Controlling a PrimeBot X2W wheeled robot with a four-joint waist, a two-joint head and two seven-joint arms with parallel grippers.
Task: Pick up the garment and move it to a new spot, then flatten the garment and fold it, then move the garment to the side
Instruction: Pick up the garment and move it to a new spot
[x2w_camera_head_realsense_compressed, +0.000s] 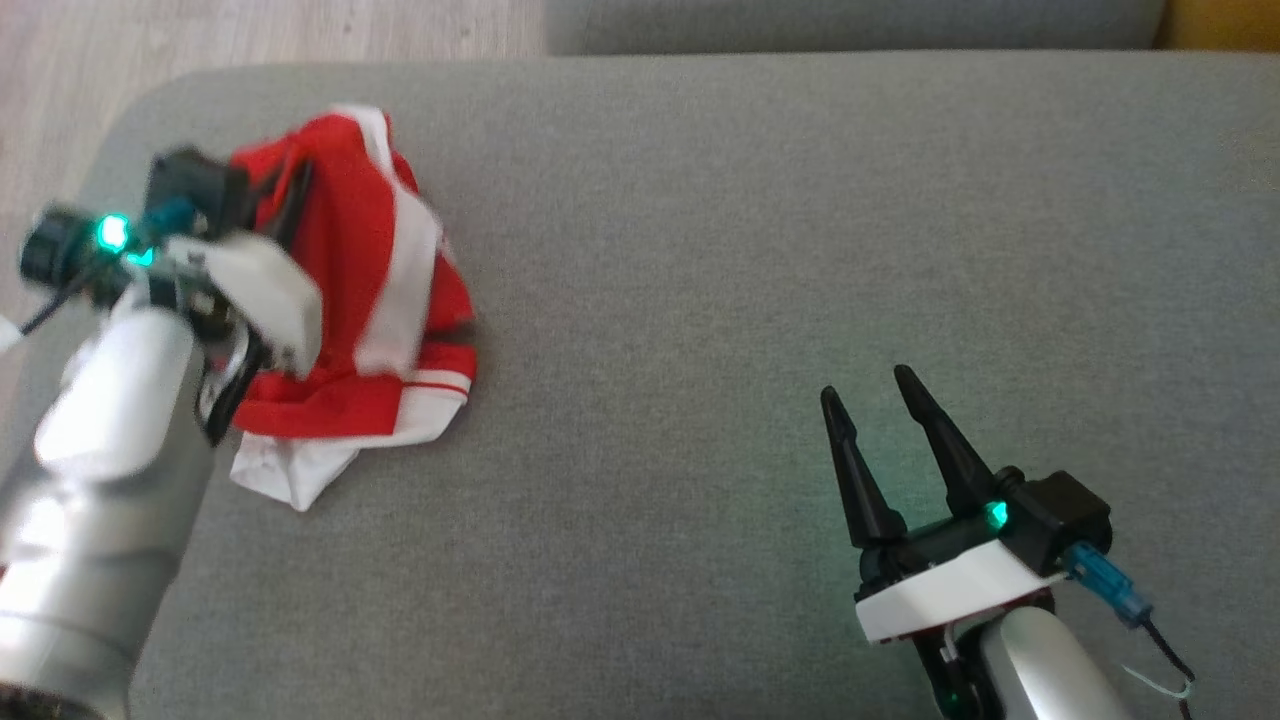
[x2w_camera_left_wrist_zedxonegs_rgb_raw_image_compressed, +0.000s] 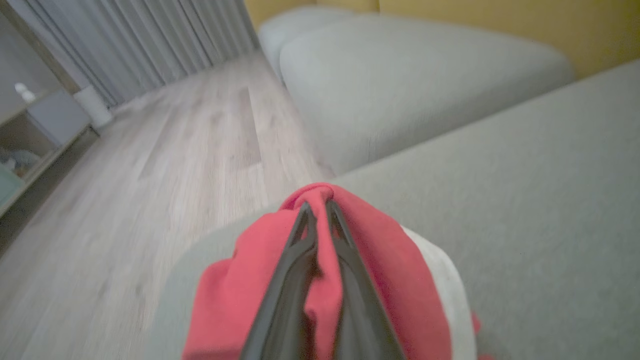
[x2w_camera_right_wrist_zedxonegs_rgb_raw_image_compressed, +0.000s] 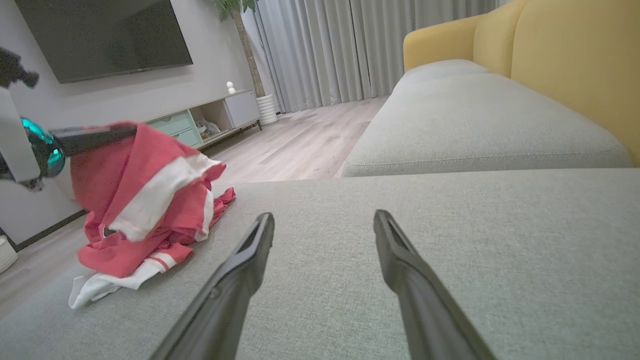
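We find the red-and-white garment (x2w_camera_head_realsense_compressed: 400, 290) bunched at the grey cushion's (x2w_camera_head_realsense_compressed: 750, 250) far left, our left gripper (x2w_camera_left_wrist_zedxonegs_rgb_raw_image_compressed: 316, 209) clamped on its raised fold. Right gripper (x2w_camera_head_realsense_compressed: 868, 385), fingers apart, sits well apart, near right.

Left end effector (x2w_camera_left_wrist_zedxonegs_rgb_raw_image_compressed: 316, 205) extended at far left, fingers pinched tight on the garment (x2w_camera_left_wrist_zedxonegs_rgb_raw_image_compressed: 395, 260); right end effector (x2w_camera_head_realsense_compressed: 867, 385) low right, fingers spread wide
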